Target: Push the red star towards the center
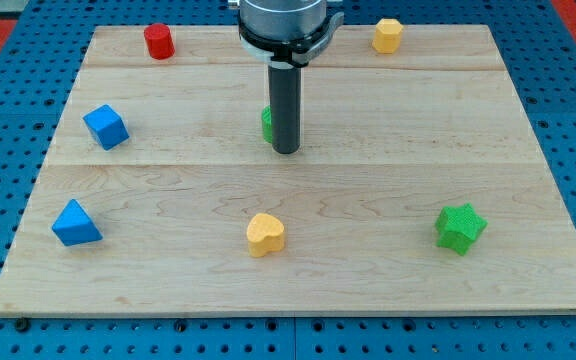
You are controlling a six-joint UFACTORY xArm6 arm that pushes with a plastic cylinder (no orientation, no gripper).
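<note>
The only red block (159,42) I can see stands near the top left corner of the wooden board (398,150); it looks like a short cylinder, and no star points can be made out. My tip (286,151) rests on the board a little above its middle, far to the right of and below the red block. A green block (267,124) sits just left of the rod, mostly hidden by it, so its shape cannot be told.
A yellow hexagonal block (387,35) is at the top right. A blue cube (106,127) and a blue triangle (75,224) are at the left. A yellow heart (265,235) is at bottom centre and a green star (460,228) at the lower right.
</note>
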